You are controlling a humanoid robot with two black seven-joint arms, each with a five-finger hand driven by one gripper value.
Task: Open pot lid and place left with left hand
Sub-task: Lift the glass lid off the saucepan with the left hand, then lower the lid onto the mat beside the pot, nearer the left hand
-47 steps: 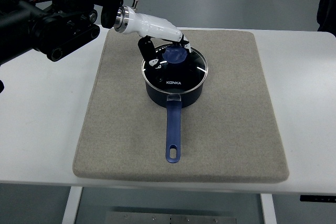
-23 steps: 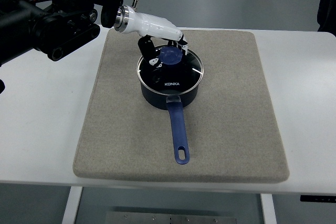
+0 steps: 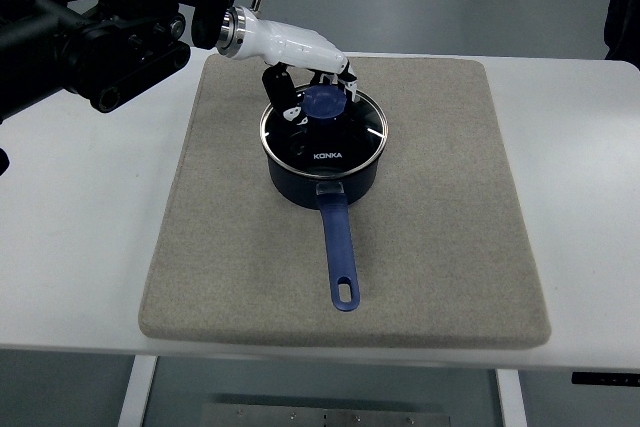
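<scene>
White worktop [image 3: 80, 247], grey mat [image 3: 440, 247] on top. Pot [image 3: 322, 175] sits mid-mat, glass lid [image 3: 335, 142] on it. Left hand [image 3: 318, 87] fingers curled around blue knob [image 3: 324, 103]. We judge lid rigid, breakable, slick; knob is only sensible hold.

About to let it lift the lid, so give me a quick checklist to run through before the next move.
1. Left hand on the lid knob: ok, fingers curled around it.
2. Grip firm enough to lift: cannot tell.
3. Lid seated on the pot: ok, not yet lifted.
4. Bare mat left of the pot for set-down: ok.
5. Pot handle away from the lift path: ok, it points toward the robot.
6. Right hand: not in view.
</scene>
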